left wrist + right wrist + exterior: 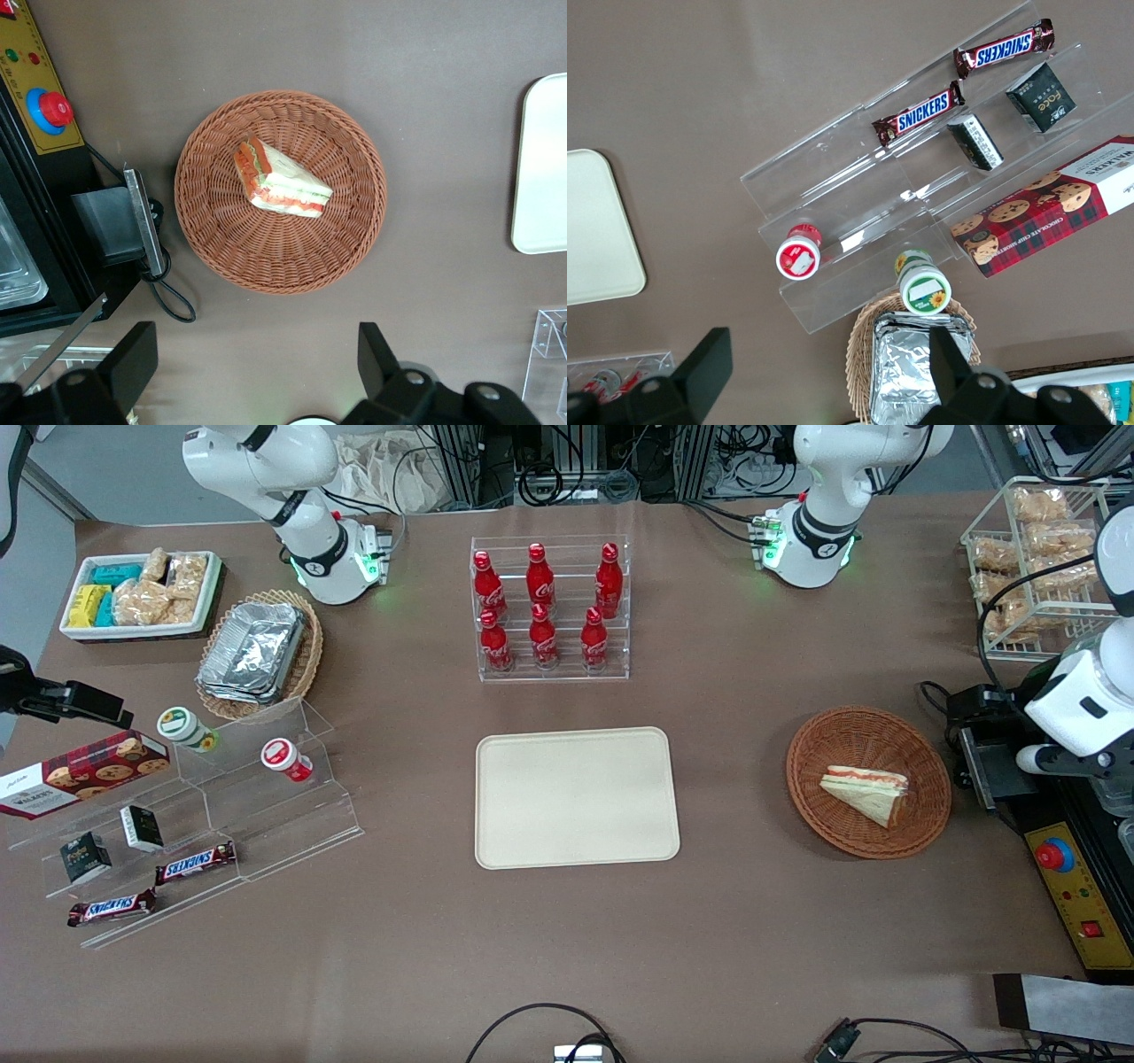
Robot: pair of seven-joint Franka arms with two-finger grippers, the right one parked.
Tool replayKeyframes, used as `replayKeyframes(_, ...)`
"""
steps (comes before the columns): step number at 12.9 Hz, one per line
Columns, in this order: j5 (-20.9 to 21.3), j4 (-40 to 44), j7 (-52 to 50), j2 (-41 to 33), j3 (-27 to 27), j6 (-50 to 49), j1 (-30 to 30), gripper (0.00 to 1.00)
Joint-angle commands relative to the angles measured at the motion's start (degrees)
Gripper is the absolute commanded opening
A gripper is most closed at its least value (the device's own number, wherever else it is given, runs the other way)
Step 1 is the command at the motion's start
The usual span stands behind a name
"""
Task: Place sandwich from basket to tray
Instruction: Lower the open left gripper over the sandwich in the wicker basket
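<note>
Sandwich lies in round wicker basket, toward working arm's end of table from bare cream tray; left gripper above basket, fingers apart, holding nothing.

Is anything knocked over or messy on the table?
Two small cups, a green-lidded cup and a red-lidded cup, stand upright on the clear display steps. Things look tidy: the sandwich sits in the basket, the tray is bare, and the open gripper is above the basket.
</note>
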Motion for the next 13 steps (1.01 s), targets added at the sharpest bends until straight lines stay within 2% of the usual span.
replayKeyframes(1, 0.1, 2.0, 0.1, 0.7, 0.6, -1.6, -1.1, 1.00)
replayKeyframes(7, 0.0, 1.6, -1.3, 3.2, 0.6, -1.4, -0.8, 1.00)
replayKeyframes(9, 0.2, -1.1, -10.8, 4.3, 0.8, 0.7, -0.6, 1.00)
replayKeyframes(13, 0.4, -14.6, -24.0, 3.2, 1.0, 16.2, -0.3, 1.00)
